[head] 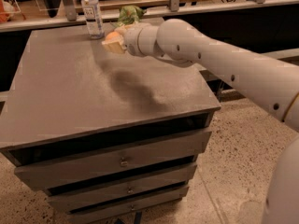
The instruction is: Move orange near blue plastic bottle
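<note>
Camera view: we see a grey cabinet [60, 101] from above and in front, with the robot's arm [219, 59] reaching in from the right.
Gripper: we find the gripper [115, 41] over the far part of the cabinet top, a little right of its middle line, pointing left.
Jaws: they look pressed in on the orange [112, 34] – we see its skin showing above the pale fingers [114, 46].
Orange: held in the gripper above the far edge area of the top, near the blue plastic bottle [92, 12] and just right of it, not touching it as far as we can tell.
Blue plastic bottle: upright at the far edge of the cabinet top, left of the gripper, its label facing us.
Green snack bag: we see the green snack bag [130, 15] crumpled at the far edge, right of the bottle and behind the gripper.
Shadow: a dark shadow [133, 90] lies on the top, nearer to us than the gripper – under the arm.
Drawers: three drawers [117, 162] stacked on the near face, each with a small handle.
Floor: speckled floor [233, 162] to the right of the cabinet.
</note>
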Tool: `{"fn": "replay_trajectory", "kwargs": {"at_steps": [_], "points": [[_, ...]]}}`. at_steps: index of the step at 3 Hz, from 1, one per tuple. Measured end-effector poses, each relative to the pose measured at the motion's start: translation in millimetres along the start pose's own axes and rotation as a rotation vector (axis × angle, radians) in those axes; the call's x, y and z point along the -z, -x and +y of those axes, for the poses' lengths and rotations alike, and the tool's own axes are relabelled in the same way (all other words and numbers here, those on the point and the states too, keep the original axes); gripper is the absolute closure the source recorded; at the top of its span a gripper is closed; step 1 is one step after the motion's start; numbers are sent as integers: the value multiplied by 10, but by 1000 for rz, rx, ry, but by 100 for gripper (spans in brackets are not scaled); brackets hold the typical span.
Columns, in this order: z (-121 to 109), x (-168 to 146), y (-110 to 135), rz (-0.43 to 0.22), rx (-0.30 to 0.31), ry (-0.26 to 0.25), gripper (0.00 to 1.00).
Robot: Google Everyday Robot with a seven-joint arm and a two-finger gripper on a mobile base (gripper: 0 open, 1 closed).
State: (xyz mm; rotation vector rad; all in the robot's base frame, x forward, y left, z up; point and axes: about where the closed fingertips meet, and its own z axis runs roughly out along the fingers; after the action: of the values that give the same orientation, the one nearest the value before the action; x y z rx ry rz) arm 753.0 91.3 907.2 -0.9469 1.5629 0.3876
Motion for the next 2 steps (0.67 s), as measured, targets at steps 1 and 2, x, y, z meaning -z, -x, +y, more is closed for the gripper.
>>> {"fn": "replay_trajectory", "kwargs": {"at_steps": [1,2], "points": [[-145,-282,-105,26,-48,-25,100],[-255,-562,-171,30,-81,-31,100]]}}
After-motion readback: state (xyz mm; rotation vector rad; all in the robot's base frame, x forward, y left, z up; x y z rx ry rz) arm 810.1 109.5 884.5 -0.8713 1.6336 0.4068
